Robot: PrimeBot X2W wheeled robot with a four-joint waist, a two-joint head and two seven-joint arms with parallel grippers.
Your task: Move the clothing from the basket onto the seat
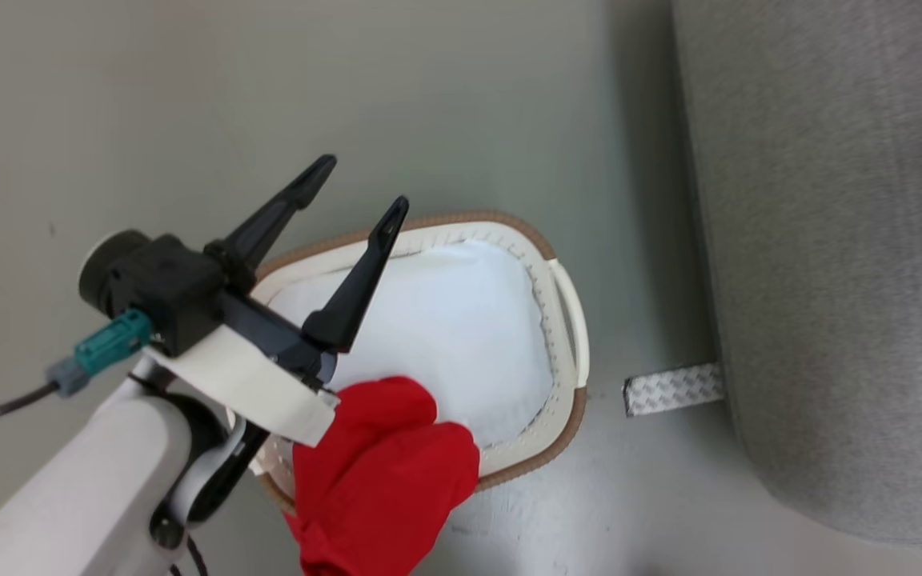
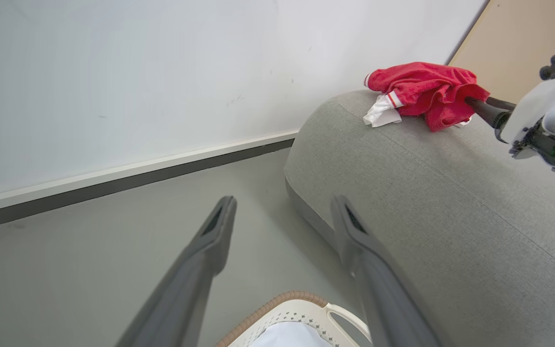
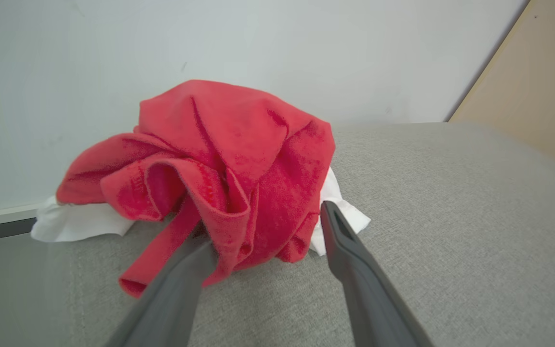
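Where the head camera looks down, the left gripper (image 1: 362, 184) hangs with its fingers apart and empty over the basket (image 1: 569, 416). The basket holds a white pad (image 1: 461, 320), a red garment (image 1: 385, 480) drapes over its near rim, and the grey seat (image 1: 829, 240) stands near.

From the left wrist, a second red garment (image 2: 422, 86) lies crumpled on the seat's rounded end.

From the right wrist, the right gripper (image 3: 265, 226) stands spread around that garment, one finger under a red fold.
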